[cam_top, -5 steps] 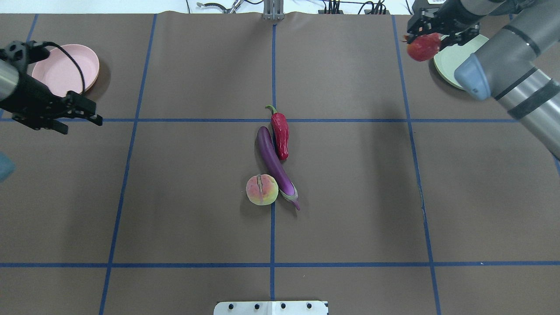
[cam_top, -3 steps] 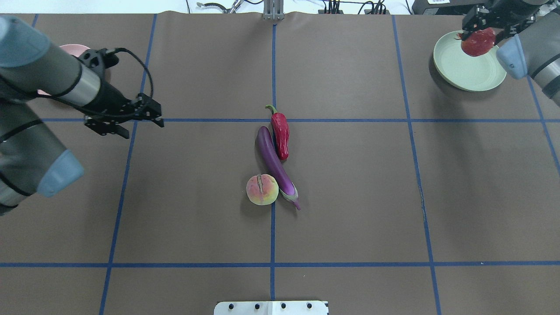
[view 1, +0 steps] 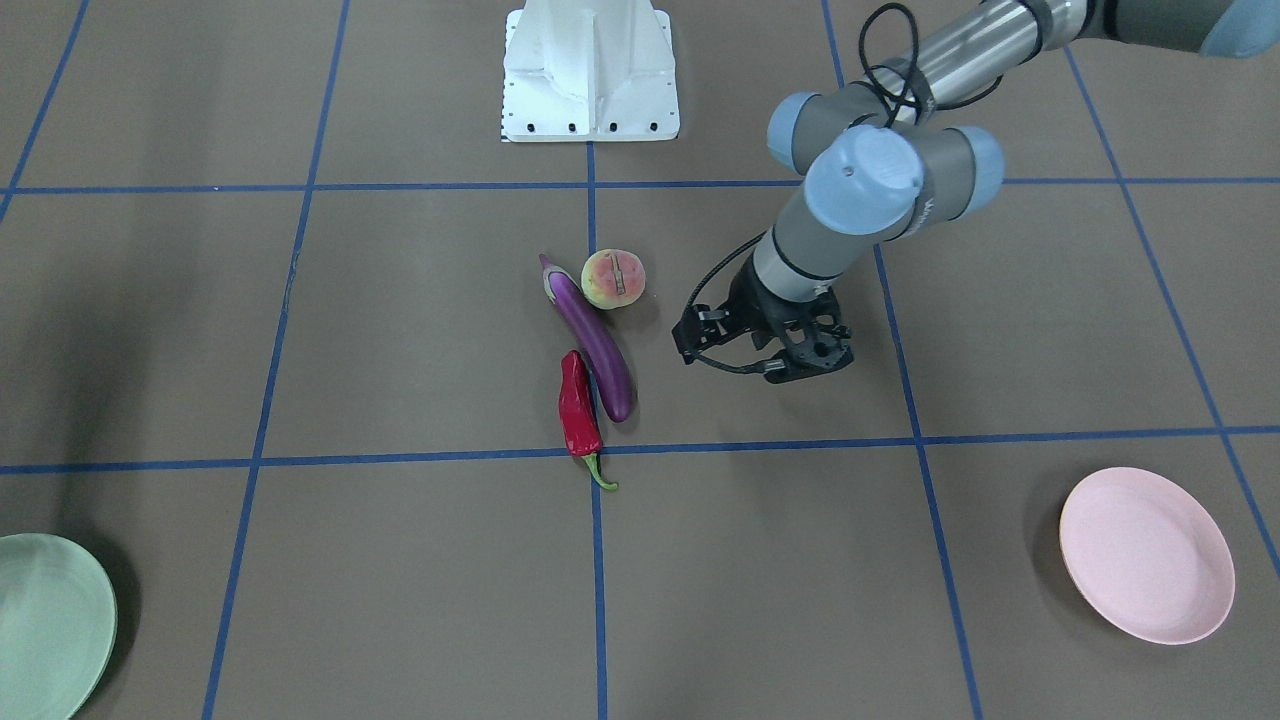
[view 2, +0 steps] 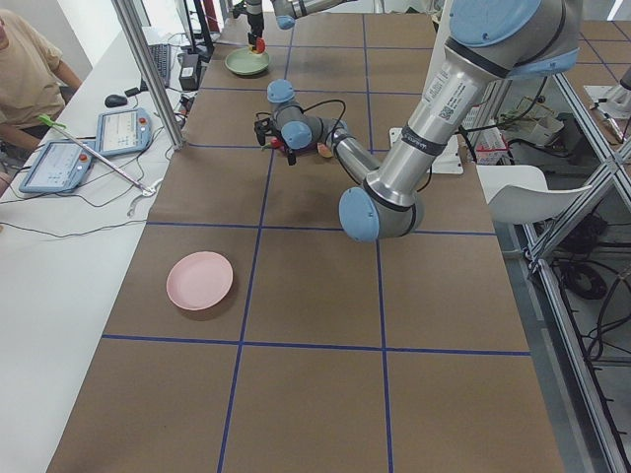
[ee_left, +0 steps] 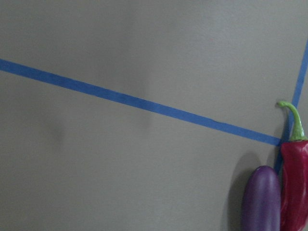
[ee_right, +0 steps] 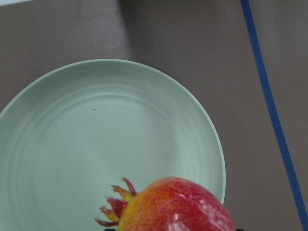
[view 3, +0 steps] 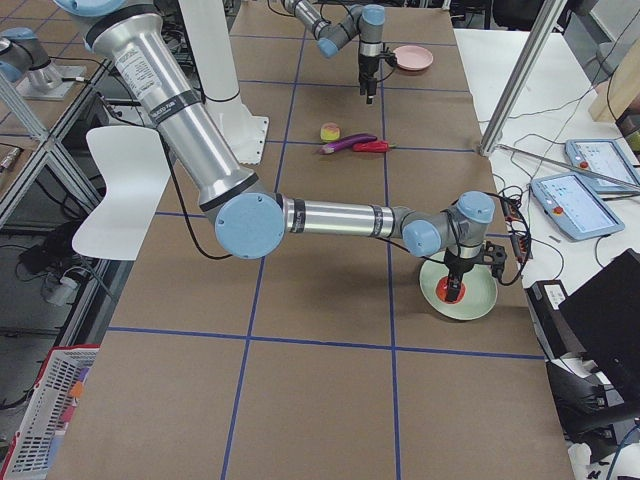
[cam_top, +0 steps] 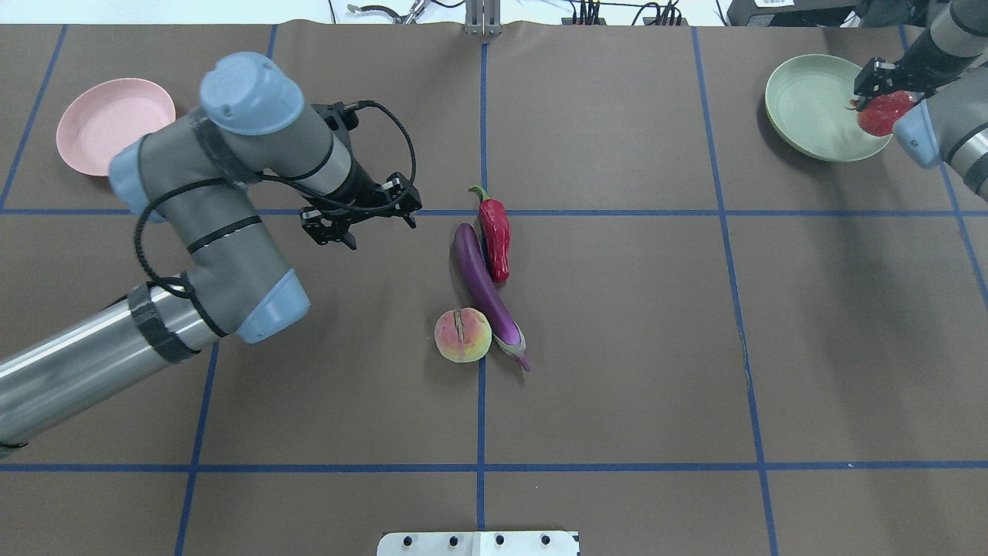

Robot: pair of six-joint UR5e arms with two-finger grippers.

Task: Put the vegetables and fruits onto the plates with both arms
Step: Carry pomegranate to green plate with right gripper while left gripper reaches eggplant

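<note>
The purple eggplant (cam_top: 482, 286), the red chili (cam_top: 495, 239) and the peach (cam_top: 462, 334) lie together at the table's middle. They also show in the front view: eggplant (view 1: 595, 345), chili (view 1: 578, 410), peach (view 1: 613, 279). My left gripper (cam_top: 361, 222) is open and empty, pointing down just left of the chili and eggplant (ee_left: 261, 199). My right gripper (cam_top: 881, 86) is starting to open around the red-and-yellow bumpy fruit (cam_top: 880, 114), low over the near side of the mint plate (cam_top: 806, 108). The wrist view shows the fruit (ee_right: 175, 207) above the plate (ee_right: 96, 144). The pink plate (cam_top: 108, 123) is bare.
The white pedestal base (view 1: 588, 70) stands at the robot's edge of the table. Blue tape lines (cam_top: 480, 116) cross the brown mat. Tablets (view 2: 89, 143) and cables lie on the side bench past the far edge, and an operator (view 2: 30, 74) sits there.
My left arm has swung right, from beside the pink plate to just left of the chili and eggplant. My right gripper has carried the fruit rightward and lower over the mint plate.
</note>
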